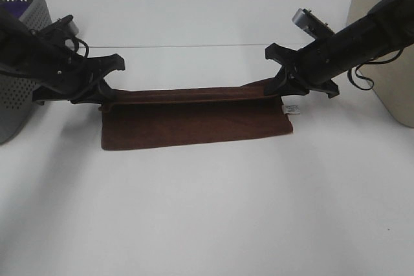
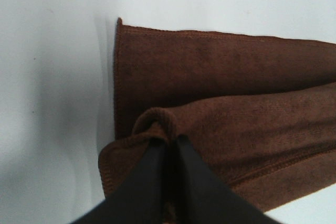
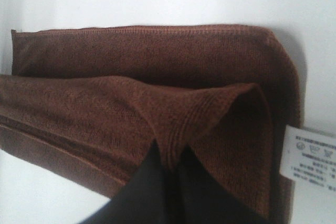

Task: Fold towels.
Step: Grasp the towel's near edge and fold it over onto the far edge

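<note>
The left hand [image 1: 103, 97] and the right hand [image 1: 277, 90] each pinch a corner of the dark brown towel [image 1: 194, 124], holding that edge above the white tabletop [image 1: 207, 211].

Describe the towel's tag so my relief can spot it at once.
On the white table, a brown towel lies partly folded. At its end by the right gripper, a small tag sticks out from the corner. It is the only white, printed piece on the dark cloth.
</note>
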Available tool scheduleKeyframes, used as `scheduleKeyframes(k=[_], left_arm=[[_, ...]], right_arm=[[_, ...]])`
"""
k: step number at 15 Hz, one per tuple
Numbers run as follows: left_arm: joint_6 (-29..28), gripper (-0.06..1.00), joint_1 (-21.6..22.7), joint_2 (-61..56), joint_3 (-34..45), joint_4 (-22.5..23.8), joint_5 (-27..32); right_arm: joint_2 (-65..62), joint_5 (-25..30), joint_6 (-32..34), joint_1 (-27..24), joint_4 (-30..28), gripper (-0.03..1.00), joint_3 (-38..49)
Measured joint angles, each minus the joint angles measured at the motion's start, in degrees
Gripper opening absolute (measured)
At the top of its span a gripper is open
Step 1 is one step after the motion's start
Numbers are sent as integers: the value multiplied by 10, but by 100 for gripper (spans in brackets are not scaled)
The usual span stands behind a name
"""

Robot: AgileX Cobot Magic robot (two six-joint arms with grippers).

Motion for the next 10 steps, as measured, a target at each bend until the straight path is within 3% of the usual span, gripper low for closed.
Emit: scheduleKeyframes(k=[5,10], left_arm=[[8,2,-30,22,-1,16,-83],[32,2,-57,28,-5,29,-179]], right_arm=[[18,-100,-45,34,-1,2,0],[29,-150,-45,34,-3,5,0]])
